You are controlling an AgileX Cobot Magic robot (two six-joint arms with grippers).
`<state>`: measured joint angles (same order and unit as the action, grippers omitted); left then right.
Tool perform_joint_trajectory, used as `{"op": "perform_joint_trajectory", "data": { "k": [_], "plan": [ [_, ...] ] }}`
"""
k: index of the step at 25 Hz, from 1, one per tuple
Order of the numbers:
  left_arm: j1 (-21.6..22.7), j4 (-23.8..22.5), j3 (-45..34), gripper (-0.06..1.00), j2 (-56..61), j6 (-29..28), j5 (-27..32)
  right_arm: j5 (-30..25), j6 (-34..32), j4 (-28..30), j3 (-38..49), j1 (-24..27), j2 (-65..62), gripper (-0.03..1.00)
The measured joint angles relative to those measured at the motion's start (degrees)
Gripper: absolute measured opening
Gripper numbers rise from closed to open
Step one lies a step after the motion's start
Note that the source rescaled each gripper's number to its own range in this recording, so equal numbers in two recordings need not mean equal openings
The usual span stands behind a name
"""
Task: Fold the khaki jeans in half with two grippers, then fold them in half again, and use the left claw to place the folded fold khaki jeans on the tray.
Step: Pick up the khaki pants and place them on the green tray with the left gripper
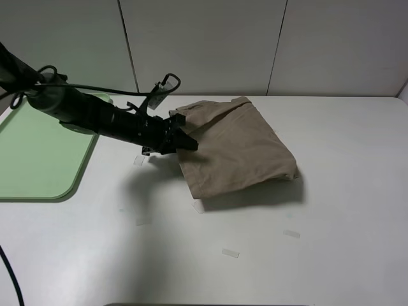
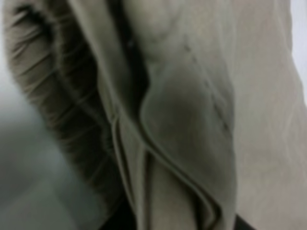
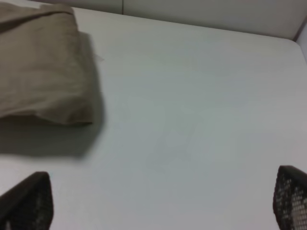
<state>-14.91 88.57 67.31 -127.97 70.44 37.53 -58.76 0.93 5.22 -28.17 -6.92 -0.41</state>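
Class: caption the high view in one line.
Left claw at the edge of folded jeans on the table, tray beside.

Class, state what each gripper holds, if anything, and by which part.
The left gripper grips the folded khaki jeans at their tray-side edge, though its fingertips are hidden. The right gripper is open, holding nothing.

The khaki jeans (image 1: 237,148) lie folded on the table (image 1: 331,255), near its middle. The tray (image 1: 38,159) rests on the table well to the left of the jeans. Between tray and jeans the left pincer (image 1: 185,141) reaches across from the tray's side and meets the jeans' left edge.
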Motion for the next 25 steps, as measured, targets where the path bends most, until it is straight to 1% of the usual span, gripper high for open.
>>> {"op": "perform_joint_trajectory", "data": {
  "k": [3,4,5,8,10,12,15,17,20,25],
  "plan": [
    [3.11,-13.08,1.94,0.12,3.59,-8.91,0.38,0.00,0.00,0.00,0.00,0.00,0.00,1.00],
    [4.24,-18.48,2.90,0.12,4.70,-12.64,0.78,0.00,0.00,0.00,0.00,0.00,0.00,1.00],
    [5.32,-23.80,3.77,0.12,5.64,-15.78,1.48,0.00,0.00,0.00,0.00,0.00,0.00,1.00],
    [7.93,-37.57,7.28,0.12,7.19,-25.57,4.68,0.00,0.00,0.00,0.00,0.00,0.00,1.00],
    [9.30,-44.34,9.45,0.12,7.79,-29.02,7.45,0.00,0.00,0.00,0.00,0.00,0.00,1.00],
    [10.19,-49.81,11.55,0.12,8.08,-30.73,10.65,0.00,0.00,0.00,0.00,0.00,0.00,1.00],
    [11.13,-55.15,15.06,0.12,8.14,-31.71,14.47,0.00,0.00,0.00,0.00,0.00,0.00,1.00],
    [11.48,-58.24,17.24,0.12,8.14,-32.85,15.96,0.00,0.00,0.00,0.00,0.00,0.00,1.00],
    [11.68,-64.91,20.93,0.12,8.14,-35.68,17.51,0.00,0.00,0.00,0.00,0.00,0.00,1.00],
    [11.68,-79.33,27.56,0.12,8.14,-37.09,21.65,0.00,0.00,0.00,0.00,0.00,0.00,1.00]
  ]
}}
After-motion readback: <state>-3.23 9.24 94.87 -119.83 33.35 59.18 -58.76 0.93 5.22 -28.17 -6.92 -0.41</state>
